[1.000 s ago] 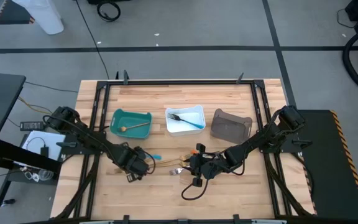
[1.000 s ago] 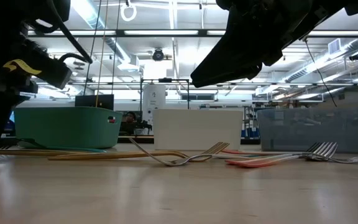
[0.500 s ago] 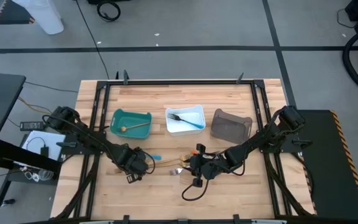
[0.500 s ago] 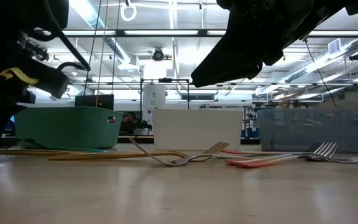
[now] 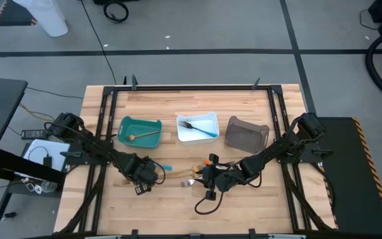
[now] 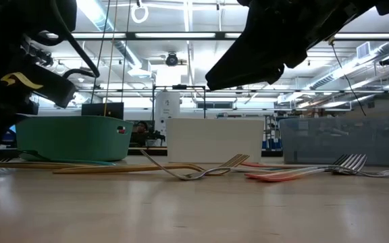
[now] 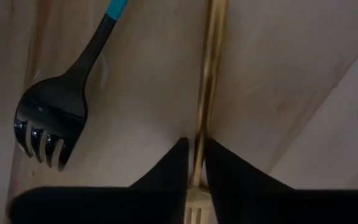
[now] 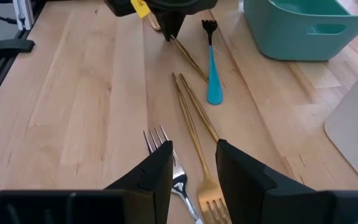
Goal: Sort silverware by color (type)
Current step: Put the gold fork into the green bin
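Observation:
My left gripper [image 5: 151, 174] [image 7: 194, 146] is closing on a gold fork [image 7: 211, 68] near the table's middle-left. A black fork with a blue handle [image 7: 55, 118] [image 8: 212, 68] lies beside it. My right gripper [image 5: 201, 178] [image 8: 191, 155] hovers open over a gold fork [image 8: 205, 186] and a silver fork [image 8: 166, 155], which lie flat on the table between its fingers. Other gold utensils [image 8: 194, 109] lie flat nearby. In the low view, orange-handled [image 6: 282, 174] and silver forks [image 6: 356, 164] rest on the wood. My left gripper has the gold fork's handle [image 7: 196, 134] between its two fingers, close to the tine end [image 7: 194, 211], coming from above and lying along the handle. The rest of the handle [image 8: 191, 62] lies flat on the table.
Three bins stand in a row behind the cutlery. The teal bin [image 5: 140, 131] has a gold spoon in it, the white bin [image 5: 197, 127] holds a black fork with a blue handle, and the third is a grey bin [image 5: 246, 133]. Bare wood stretches toward the near edge.
My left gripper has come down a little and is closing on the gold fork. My right gripper has stayed where it was.

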